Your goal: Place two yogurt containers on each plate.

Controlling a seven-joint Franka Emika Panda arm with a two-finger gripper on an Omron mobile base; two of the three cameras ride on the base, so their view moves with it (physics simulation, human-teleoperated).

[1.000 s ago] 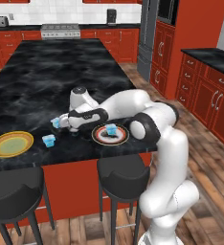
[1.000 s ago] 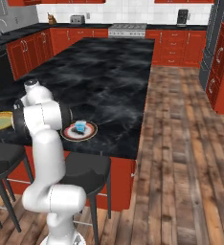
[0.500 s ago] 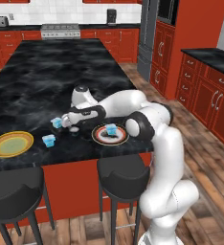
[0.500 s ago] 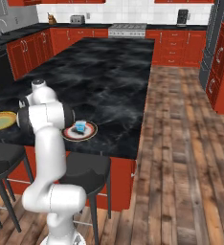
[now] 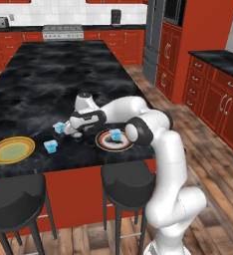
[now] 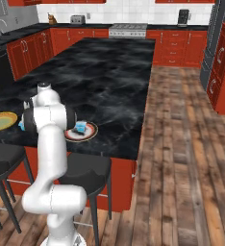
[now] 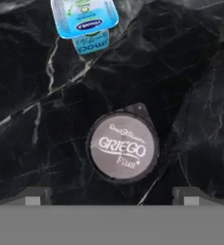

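My gripper [image 5: 72,131] [image 7: 112,195] hangs open just above the black counter, its fingertips [image 7: 35,194] wide apart. Straight below it in the hand view sits a dark round tub [image 7: 123,148] with a grey lid reading GRIEGO. One light-blue yogurt container [image 5: 58,128] [image 7: 85,19] stands just beyond it, and another [image 5: 51,146] stands nearer the yellow-rimmed plate [image 5: 11,149] [image 6: 1,121], which holds nothing. A third yogurt container [image 5: 116,134] [image 6: 80,127] rests on the white plate with the orange-red rim [image 5: 104,143] [image 6: 89,133].
Two black stools [image 5: 16,199] [image 5: 128,182] stand at the island's near edge. The counter [image 5: 49,74] stretches far back behind the plates. Red cabinets [image 5: 213,94] line the right wall.
The hand has barely moved over the counter. The arm's elbow has swung a little left and lower. The plates and containers stay where they were.
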